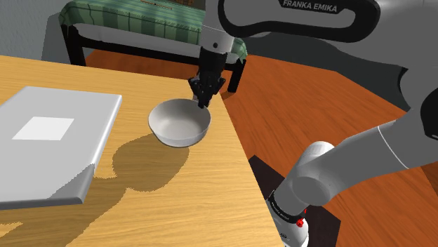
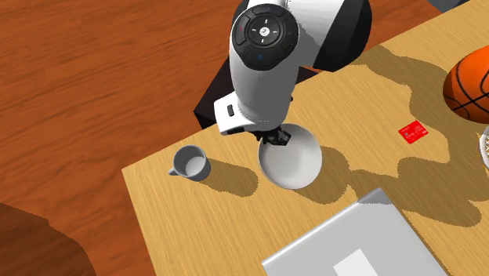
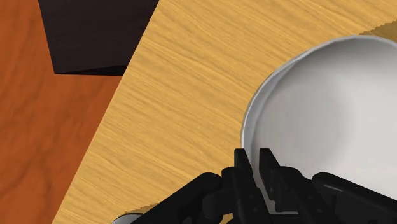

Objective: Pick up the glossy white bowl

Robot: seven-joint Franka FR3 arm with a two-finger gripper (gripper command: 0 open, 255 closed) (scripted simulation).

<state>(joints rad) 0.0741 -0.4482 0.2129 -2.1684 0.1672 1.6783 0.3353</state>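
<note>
End effector (image 3: 255, 164) pinching rim, white bowl (image 3: 324, 114)

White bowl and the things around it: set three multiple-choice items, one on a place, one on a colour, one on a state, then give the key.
1. In the second exterior view, where does the grey mug stand from the white bowl?
A. on its left
B. on its right
C. inside it

2. What colour is the small flat card on the table?
A. blue
B. red
C. green

3. What is the gripper doing?
A. hanging open, clear of the bowl
B. clasping the bowl's rim
C. clasping the mug

Key:
1 A, the mug sits left of the bowl.
2 B, the card is red.
3 B, the wrist view shows the rim clamped in the gripper.
</note>
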